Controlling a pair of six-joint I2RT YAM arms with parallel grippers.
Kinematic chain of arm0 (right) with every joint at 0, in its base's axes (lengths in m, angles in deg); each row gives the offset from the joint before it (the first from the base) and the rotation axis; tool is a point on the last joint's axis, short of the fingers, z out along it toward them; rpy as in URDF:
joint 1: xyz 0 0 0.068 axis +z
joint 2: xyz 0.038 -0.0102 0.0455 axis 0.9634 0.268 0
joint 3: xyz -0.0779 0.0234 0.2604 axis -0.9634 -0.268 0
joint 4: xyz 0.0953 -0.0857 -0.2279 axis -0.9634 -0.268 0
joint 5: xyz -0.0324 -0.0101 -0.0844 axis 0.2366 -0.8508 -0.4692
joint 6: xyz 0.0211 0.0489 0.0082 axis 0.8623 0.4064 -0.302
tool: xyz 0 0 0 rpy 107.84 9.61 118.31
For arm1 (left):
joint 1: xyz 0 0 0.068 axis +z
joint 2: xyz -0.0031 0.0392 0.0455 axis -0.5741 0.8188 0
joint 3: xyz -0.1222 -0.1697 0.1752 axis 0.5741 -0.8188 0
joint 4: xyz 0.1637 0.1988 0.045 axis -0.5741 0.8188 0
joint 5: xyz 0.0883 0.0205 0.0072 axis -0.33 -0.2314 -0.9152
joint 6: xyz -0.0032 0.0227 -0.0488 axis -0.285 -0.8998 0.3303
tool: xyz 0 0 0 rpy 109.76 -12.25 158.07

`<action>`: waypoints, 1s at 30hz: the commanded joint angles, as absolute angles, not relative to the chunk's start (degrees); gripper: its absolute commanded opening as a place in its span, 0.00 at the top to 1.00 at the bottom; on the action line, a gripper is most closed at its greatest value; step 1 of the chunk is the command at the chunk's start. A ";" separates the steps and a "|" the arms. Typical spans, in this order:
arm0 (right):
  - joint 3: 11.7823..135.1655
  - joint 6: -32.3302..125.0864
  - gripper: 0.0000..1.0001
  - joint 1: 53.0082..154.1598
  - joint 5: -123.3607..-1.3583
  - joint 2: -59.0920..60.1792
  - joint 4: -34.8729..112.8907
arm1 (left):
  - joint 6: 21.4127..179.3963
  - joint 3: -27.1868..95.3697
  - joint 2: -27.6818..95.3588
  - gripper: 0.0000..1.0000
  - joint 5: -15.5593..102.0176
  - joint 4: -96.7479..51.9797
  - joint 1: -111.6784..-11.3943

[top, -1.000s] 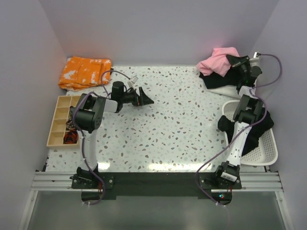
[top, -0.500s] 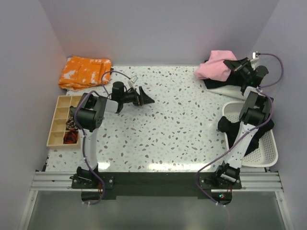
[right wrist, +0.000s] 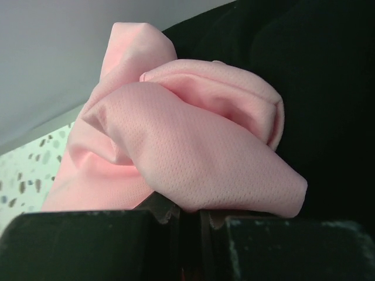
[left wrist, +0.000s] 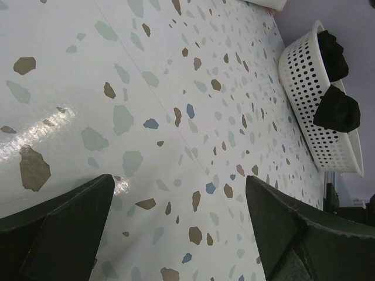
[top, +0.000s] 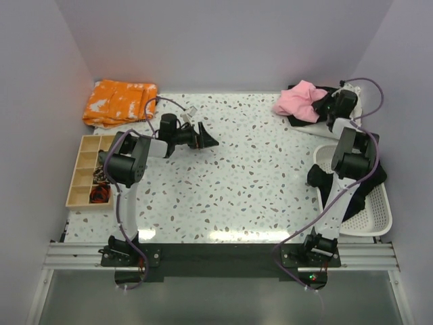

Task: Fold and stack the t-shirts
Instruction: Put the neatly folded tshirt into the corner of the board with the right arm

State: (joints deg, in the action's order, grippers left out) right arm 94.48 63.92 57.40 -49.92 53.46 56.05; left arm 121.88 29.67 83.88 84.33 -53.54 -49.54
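Pink t-shirt point(right wrist: 193, 158), bunched; black t-shirt point(right wrist: 328, 76) behind

— What is sitting along the left of the frame?
— A folded cloth point(top: 119, 103) is lying upper left, with a divided tray point(top: 84, 162) just below it.
— And on the right?
— The t-shirts point(top: 298, 103) are lying heaped upper right. A basket point(top: 382, 220) is sitting below them, with a garment point(top: 319, 177) draping over its rim.

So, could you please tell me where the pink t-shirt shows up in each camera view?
Top external: pink t-shirt at the far right corner of the speckled table.
Left wrist: not clearly in it.
Right wrist: fills the centre, just beyond the shut right gripper.
Shared landmark: the speckled table, in all three.
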 commanded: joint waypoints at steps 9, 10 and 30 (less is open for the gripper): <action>81.08 45.46 1.00 65.40 -94.33 36.97 59.29 | 119.15 31.27 82.71 0.00 82.25 -50.95 -49.80; 80.38 45.54 1.00 65.58 -98.00 37.06 60.68 | 119.15 31.27 82.80 0.00 82.25 -50.95 -49.80; 73.88 53.18 0.01 66.81 -88.22 28.12 59.11 | 118.44 30.92 82.27 0.00 82.43 -51.04 -49.80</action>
